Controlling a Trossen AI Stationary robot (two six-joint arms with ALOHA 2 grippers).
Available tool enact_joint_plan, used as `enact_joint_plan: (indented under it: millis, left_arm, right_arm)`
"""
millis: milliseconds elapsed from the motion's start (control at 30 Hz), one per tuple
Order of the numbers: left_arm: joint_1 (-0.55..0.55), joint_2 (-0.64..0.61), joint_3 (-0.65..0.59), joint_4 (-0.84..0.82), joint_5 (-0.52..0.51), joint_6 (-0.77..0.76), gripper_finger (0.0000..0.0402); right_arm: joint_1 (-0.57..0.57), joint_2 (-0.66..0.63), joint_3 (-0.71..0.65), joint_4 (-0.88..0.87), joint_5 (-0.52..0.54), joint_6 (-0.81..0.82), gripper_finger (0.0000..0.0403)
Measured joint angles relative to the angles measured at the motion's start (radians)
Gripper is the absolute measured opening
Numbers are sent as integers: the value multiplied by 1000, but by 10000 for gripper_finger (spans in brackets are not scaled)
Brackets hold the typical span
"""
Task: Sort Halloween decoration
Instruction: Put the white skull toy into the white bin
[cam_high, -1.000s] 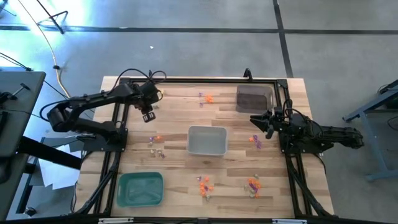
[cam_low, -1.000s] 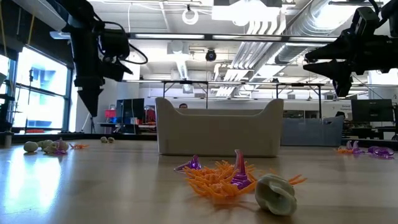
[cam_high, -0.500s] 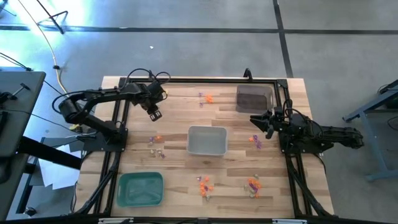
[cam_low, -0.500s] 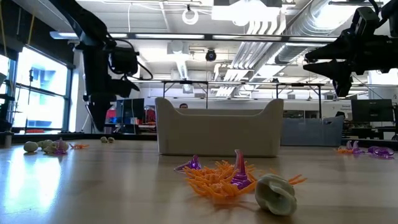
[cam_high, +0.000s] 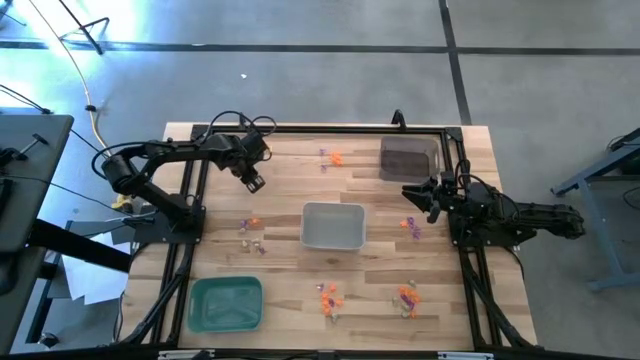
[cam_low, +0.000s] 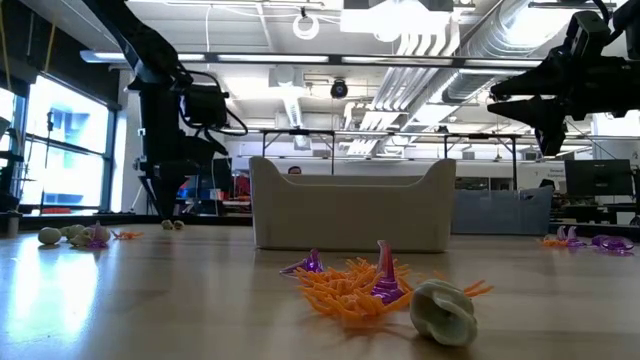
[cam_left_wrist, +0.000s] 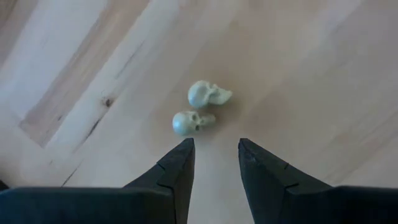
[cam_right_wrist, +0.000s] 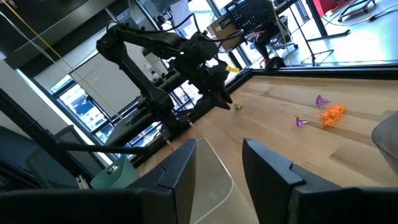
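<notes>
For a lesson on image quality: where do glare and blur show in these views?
High view: bluish glare on the floor at top left. Low view: bright ceiling lights, the pale skull nearest is soft. Left wrist view: two skulls sharp, faint shadows.

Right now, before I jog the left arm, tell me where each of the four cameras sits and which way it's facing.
High view: overhead, straight down; both arms, grey tray.
Low view: table height, level across; left gripper descending, right gripper raised.
Left wrist view: down past its fingers at two skulls.
Right wrist view: across the table; own fingers, the left arm beyond.
Shared: the low and right wrist views both show the grey tray.
</notes>
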Motion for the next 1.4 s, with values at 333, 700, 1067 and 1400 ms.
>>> enact_joint_plan:
  millis: [333, 700, 1067, 1400]
  left_arm:
    - [26, 0, 0, 48, -48, 47, 137]
    - [51, 34, 0, 44, -13, 78, 138]
    - [43, 117, 4, 67, -17, 87, 138]
    - [43, 110, 1, 74, -19, 87, 138]
  right_arm:
    - [0, 0, 0, 0, 0, 0, 126]
    - [0, 0, 0, 0, 0, 0, 126]
    - [0, 0, 0, 0, 0, 0, 126]
    - [0, 0, 0, 0, 0, 0, 126]
